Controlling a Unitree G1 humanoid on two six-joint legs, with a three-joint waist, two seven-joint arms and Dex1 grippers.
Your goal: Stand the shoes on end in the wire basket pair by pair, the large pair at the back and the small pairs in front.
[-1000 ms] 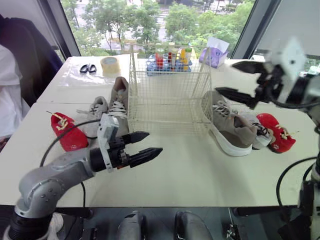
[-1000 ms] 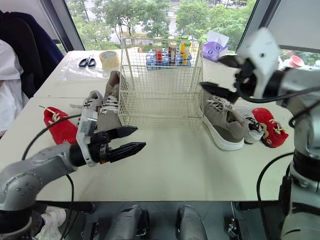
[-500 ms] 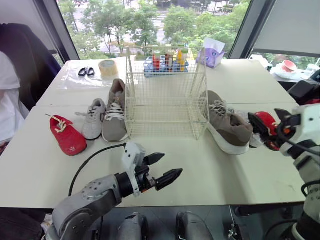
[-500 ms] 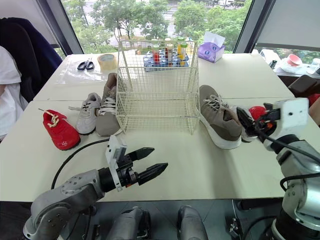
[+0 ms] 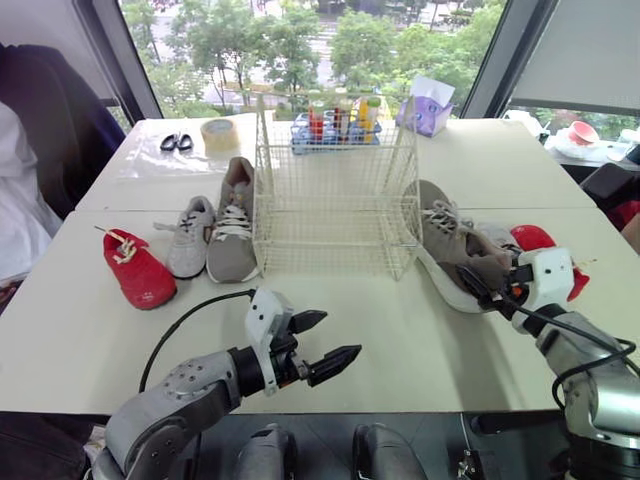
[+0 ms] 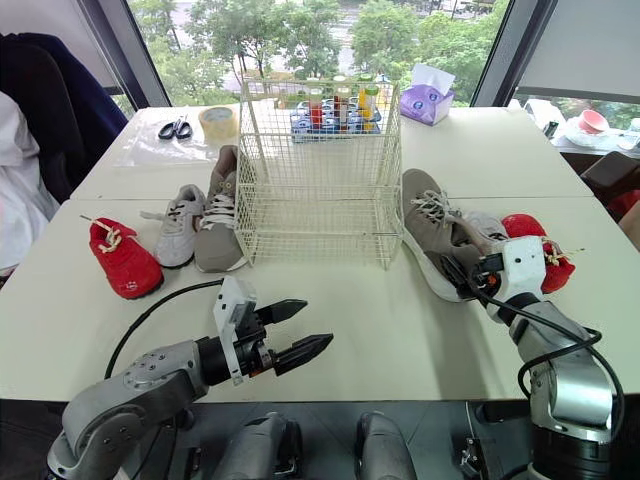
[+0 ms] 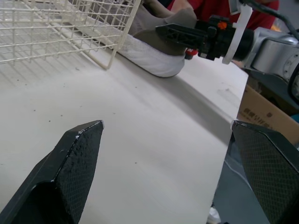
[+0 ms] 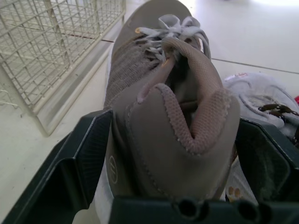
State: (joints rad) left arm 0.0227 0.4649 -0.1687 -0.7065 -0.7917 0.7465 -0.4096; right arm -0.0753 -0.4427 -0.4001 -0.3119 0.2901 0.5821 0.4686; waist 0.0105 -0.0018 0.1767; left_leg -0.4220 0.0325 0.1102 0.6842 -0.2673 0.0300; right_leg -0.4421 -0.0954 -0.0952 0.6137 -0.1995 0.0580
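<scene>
My right gripper (image 8: 174,117) is spread wide, one finger on each side of the heel of the large taupe sneaker (image 5: 455,240), which lies on its sole just right of the wire basket (image 5: 332,238). I cannot tell whether the fingers press it. My left gripper (image 5: 340,334) hangs wide open, holding nothing, above the white table (image 5: 410,335).

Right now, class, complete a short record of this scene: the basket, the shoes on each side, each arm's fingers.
Basket: white wire basket, empty
Robot's left of basket: large taupe trainer, small grey trainer, small red shoe
Robot's right of basket: other taupe trainer, other grey trainer, other red shoe
Left fingers: open, holding nothing
Right fingers: open, straddling the other taupe trainer's heel
</scene>
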